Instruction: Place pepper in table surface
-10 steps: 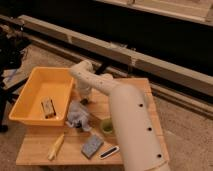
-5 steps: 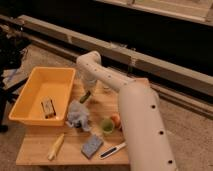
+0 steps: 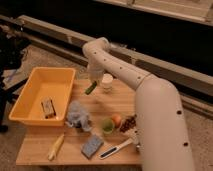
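Since half a second ago the white arm has swung toward the far edge of the table, carrying the pepper away from the grey plush toy to a spot in the upper middle of the frame.

The white jointed robot arm point(image 3: 150, 100) fills the right half of the frame, its large rounded link at lower right and its elbow near the top centre. The light wooden plank table surface point(image 3: 107, 106) spreads below it. A yellow rectangular plastic bin point(image 3: 27, 97) sits at the left of the frame, with a small brown block point(image 3: 48, 107) inside.

The gripper point(image 3: 93, 82) hangs below the elbow, its fingers clamped on the small slim dark green pepper point(image 3: 90, 89), which tilts well above the tabletop near the bin's right wall. A white cup point(image 3: 107, 82) stands just right of it.

Lower down lie the grey plush toy point(image 3: 78, 116), a grey-blue sponge point(image 3: 92, 145), a yellow corn-like item point(image 3: 56, 146), a light-green cup and an orange fruit point(image 3: 117, 119).
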You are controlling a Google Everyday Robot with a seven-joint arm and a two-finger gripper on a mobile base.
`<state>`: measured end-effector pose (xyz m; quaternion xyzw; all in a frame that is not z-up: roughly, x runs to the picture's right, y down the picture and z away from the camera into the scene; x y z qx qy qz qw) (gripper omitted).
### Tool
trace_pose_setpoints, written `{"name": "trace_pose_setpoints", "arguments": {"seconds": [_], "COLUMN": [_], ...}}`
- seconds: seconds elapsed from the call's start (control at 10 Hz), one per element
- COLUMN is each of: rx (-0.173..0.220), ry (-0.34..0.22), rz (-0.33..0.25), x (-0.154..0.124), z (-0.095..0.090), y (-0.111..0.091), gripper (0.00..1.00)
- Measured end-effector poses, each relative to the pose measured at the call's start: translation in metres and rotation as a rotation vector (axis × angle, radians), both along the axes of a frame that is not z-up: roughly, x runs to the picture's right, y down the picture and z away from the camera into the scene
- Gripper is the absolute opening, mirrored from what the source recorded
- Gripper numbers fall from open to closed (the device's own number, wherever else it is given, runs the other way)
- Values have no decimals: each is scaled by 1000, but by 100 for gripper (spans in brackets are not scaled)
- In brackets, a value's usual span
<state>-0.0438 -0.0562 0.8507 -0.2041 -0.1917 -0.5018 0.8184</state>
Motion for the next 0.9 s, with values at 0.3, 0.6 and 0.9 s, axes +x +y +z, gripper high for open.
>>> {"name": "trace_pose_setpoints", "arguments": {"seconds": [0.3,0.6,0.9], "rx": [41,62,65], "ry": [-18,-44,-83], "rz": [19,23,17], "x": [25,27,25], "z": [-25,-42,-60], "y": [-11,-9,1], "gripper": [0,21,52]}}
